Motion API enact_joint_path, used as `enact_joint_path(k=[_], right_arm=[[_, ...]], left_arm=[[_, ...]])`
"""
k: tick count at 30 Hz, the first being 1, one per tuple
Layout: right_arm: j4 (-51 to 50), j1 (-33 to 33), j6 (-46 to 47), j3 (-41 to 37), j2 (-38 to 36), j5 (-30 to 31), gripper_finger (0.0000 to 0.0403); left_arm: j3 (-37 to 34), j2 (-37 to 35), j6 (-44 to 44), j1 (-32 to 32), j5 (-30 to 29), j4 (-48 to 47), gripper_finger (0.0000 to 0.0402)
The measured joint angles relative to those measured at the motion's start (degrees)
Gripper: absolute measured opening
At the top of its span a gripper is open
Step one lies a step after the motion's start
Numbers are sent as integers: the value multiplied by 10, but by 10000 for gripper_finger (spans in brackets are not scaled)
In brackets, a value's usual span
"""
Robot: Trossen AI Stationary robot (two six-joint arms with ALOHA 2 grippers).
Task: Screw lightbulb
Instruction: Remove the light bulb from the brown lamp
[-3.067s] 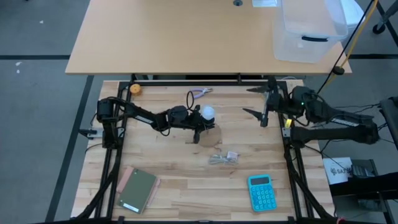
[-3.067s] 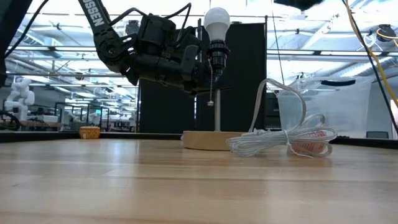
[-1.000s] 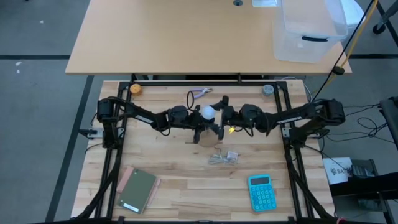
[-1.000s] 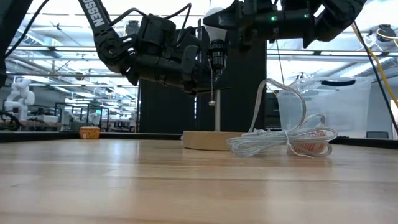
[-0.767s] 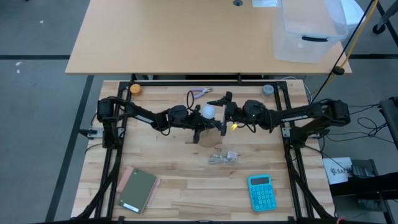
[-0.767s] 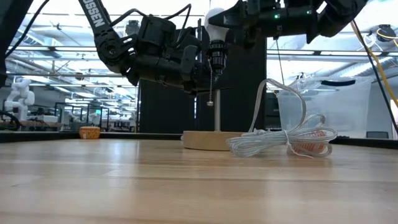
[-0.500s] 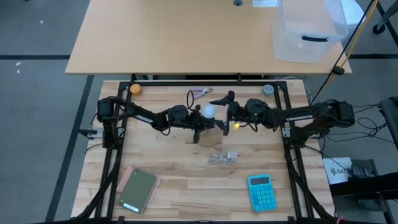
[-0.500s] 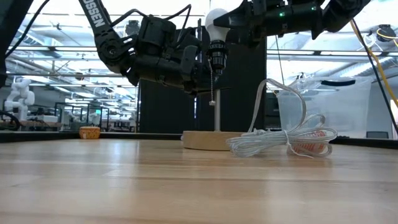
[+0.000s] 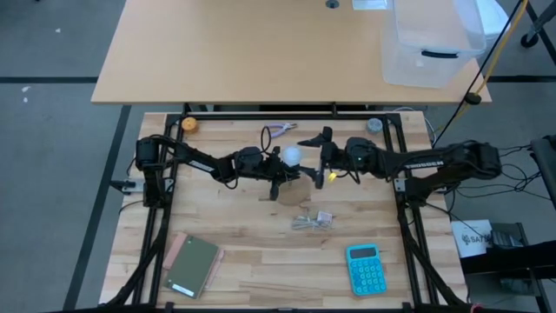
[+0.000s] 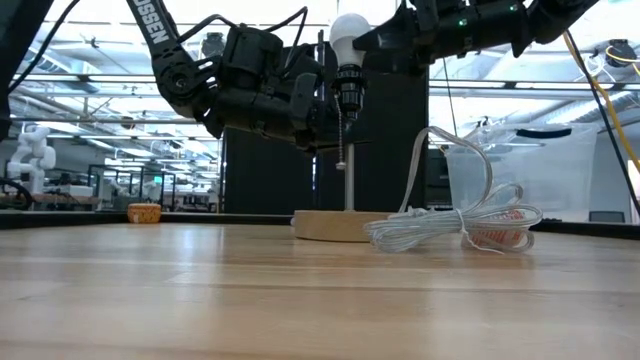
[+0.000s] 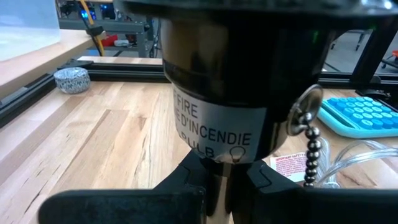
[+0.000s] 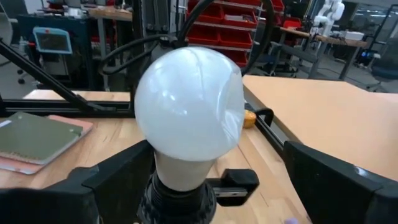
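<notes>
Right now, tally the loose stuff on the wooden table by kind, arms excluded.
Lightbulb, in the lamp socket: 1
Calculator: 1
Notebooks: 2
Cable bundle: 1
Pliers: 1
Orange piece: 1
Tape roll: 1
Total: 8

Robotics lab (red parts bins (image 12: 214,37), workbenches (image 12: 323,118)).

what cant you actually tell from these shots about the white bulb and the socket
- Thread seating: the round white lightbulb meets the black socket, but the socket's collar hides the screw end in every view, so how far it is threaded in is unknown.
- Socket label: cut off in the left wrist view, only partly readable.
- Left gripper: its contact on the socket is hidden behind its own dark body in the low view.
- Wooden disc base: partly covered by the clear coiled cord.
</notes>
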Motion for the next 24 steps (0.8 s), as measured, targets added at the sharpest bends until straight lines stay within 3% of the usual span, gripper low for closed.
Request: enact_joint_path(k=[7, 17, 24], right_arm=[[8, 5, 12, -1, -15, -19, 354], [37, 28, 48, 1, -15, -1, 354], [-1, 36, 48, 43, 12, 8, 354]], left_arm=[[0, 0, 1, 0, 0, 0, 31], [0, 0, 1, 0, 0, 0, 31], [0, 0, 0, 0, 0, 0, 31]])
